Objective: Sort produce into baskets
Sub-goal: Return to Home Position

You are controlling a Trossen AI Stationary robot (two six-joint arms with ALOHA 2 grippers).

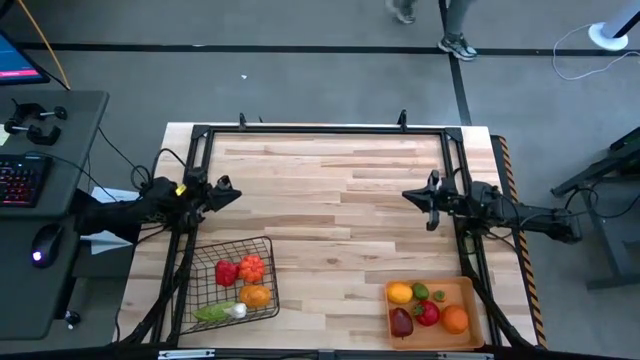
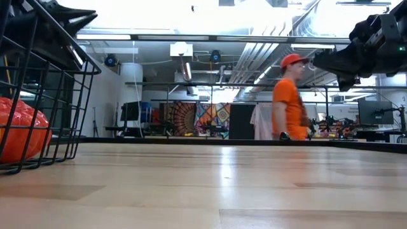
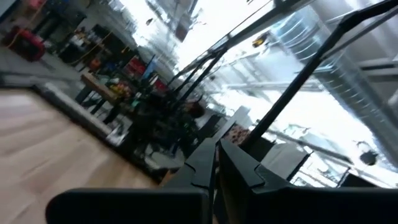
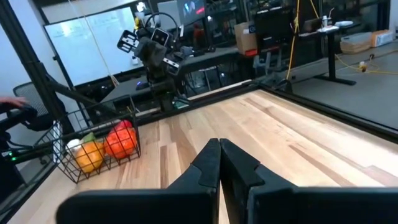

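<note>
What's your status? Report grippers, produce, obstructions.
Left gripper and right gripper shut, empty, raised at table sides. Produce all in black wire basket and orange tray. Nothing in the way; person beyond the table.

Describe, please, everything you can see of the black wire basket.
The black wire basket is rectangular, open-topped, of thin dark wire that looks like metal. It stands upright on the wooden table, bottom left in the high view, slightly askew to the table's edge. Inside lie a red piece, a red-orange piece, an orange piece, a green piece and a white piece. The left gripper is apart from it.
</note>
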